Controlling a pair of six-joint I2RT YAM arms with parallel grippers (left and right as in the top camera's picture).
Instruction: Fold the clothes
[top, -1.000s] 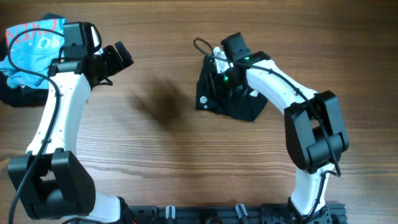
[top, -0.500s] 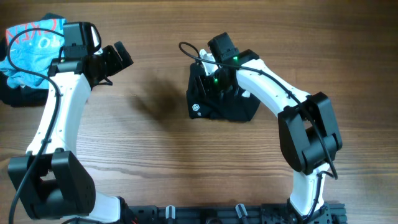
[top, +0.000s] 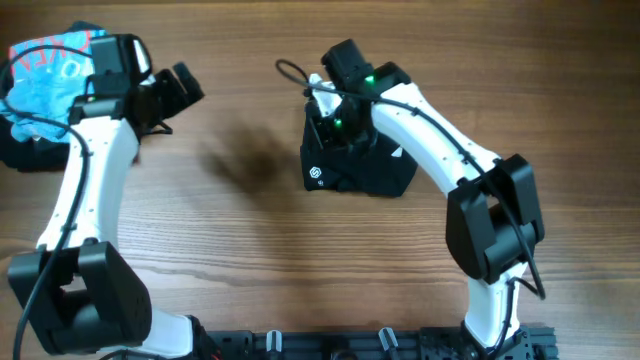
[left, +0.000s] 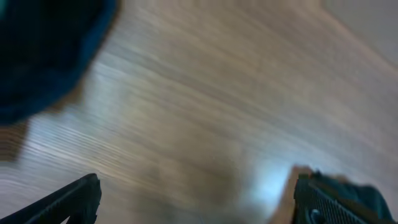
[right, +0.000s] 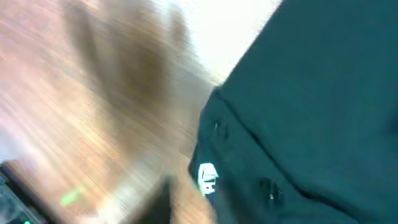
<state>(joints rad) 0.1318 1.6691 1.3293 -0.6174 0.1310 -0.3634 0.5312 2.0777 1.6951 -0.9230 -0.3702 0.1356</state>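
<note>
**Black T-shirt (top: 370, 172) bunched beneath right claw (top: 328, 118)**

Thin matte black fabric lies in a compact heap with a small white logo (top: 322, 178), directly under the right claw. Blur hides how far that claw's fingers are spread. The left claw (top: 185, 90) gapes wide, holding nothing, over the grainy wooden table (top: 250, 250). A crumpled light-blue garment (top: 50, 65) sits behind it.

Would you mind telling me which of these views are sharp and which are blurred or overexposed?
Overhead: sharp and evenly lit, the black T-shirt crisp. Left wrist: heavy motion blur smears the grain of the table, with a pale glare patch at lower right. Right wrist: also blurred, the shirt's white mark smeared, and the top edge blown out white.
</note>
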